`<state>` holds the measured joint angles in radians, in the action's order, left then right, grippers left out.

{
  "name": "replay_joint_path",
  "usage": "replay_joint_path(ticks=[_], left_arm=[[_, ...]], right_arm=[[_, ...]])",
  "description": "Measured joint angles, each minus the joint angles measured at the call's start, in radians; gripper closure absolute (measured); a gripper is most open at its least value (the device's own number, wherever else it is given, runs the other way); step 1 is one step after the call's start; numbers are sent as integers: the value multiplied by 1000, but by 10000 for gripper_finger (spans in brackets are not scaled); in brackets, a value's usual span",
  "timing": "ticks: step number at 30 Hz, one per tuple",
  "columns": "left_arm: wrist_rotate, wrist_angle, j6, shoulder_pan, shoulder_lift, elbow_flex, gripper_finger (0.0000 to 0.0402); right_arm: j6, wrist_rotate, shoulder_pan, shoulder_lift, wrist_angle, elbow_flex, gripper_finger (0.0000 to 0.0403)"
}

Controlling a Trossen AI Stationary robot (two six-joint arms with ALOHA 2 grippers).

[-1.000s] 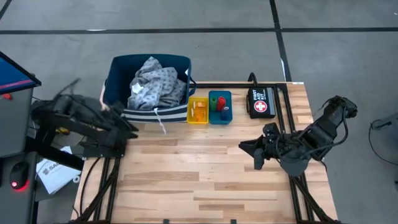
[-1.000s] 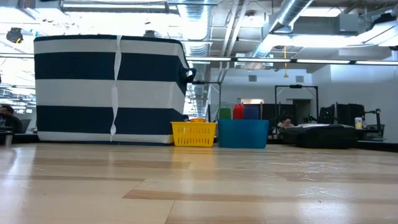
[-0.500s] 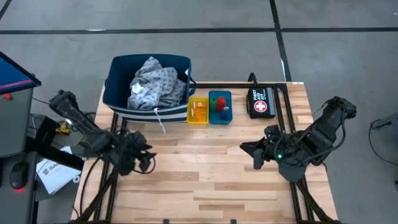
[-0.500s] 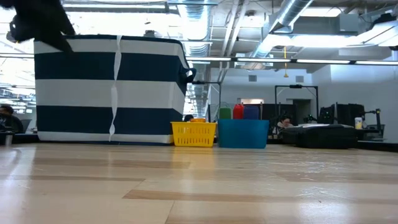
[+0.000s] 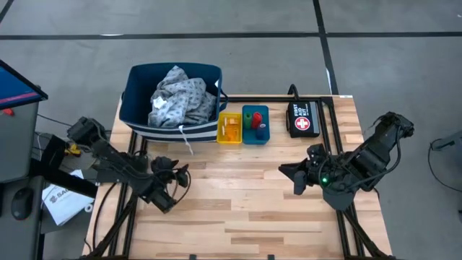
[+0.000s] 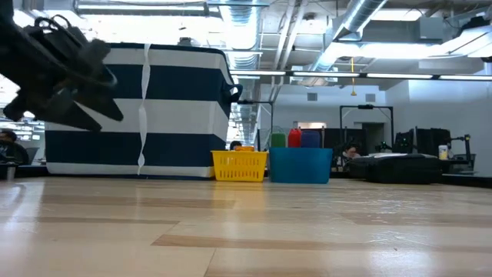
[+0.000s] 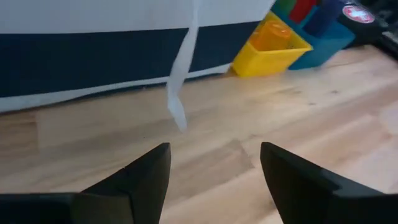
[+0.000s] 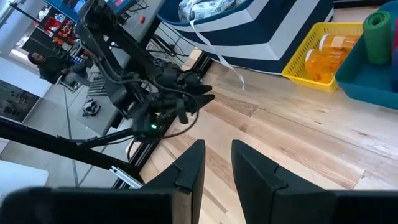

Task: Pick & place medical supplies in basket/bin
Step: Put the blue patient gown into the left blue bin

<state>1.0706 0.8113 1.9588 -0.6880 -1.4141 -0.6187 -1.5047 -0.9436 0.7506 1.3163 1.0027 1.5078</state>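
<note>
The navy white-striped basket (image 5: pixel 137 108) stands at the table's far left with the grey dotted gown cloth (image 5: pixel 177 97) piled inside it. Beside it the yellow tray (image 5: pixel 230 137) holds orange pill bottles (image 5: pixel 229 127), and the teal tray (image 5: pixel 264 136) holds green (image 5: pixel 247 118), red (image 5: pixel 257 119) and blue (image 5: pixel 260 133) rolls standing upright. My left gripper (image 5: pixel 180 175) hangs open and empty just above the table, on the near side of the basket. My right gripper (image 5: pixel 291 178) hovers over the table's right part, its fingers only narrowly apart and empty.
A black pouch with a red-and-white cross (image 5: pixel 303 119) lies at the far right, beside the teal tray. A white strap (image 7: pixel 181 81) hangs down the basket's near wall. Bare wood (image 5: pixel 238 195) stretches between the two grippers.
My left arm has swung down from beside the basket's left side toward the table's near and right side, and has turned about as it went. It now hangs low over the wood in front of the basket. The right arm has kept still.
</note>
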Motion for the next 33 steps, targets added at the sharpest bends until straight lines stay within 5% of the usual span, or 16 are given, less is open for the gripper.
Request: replay_joint_path(ticks=[16,28,33], left_arm=[[225,2,-15,223,-146,8,160],[250,-289,-302,321,-144,8,161],[196,-322,-318,380,-136,8,214]], right_arm=[[-44,29,0,0,13,0,326],[-43,30,-1,0,22,0,326],[-42,29,0,0,22,0,326]])
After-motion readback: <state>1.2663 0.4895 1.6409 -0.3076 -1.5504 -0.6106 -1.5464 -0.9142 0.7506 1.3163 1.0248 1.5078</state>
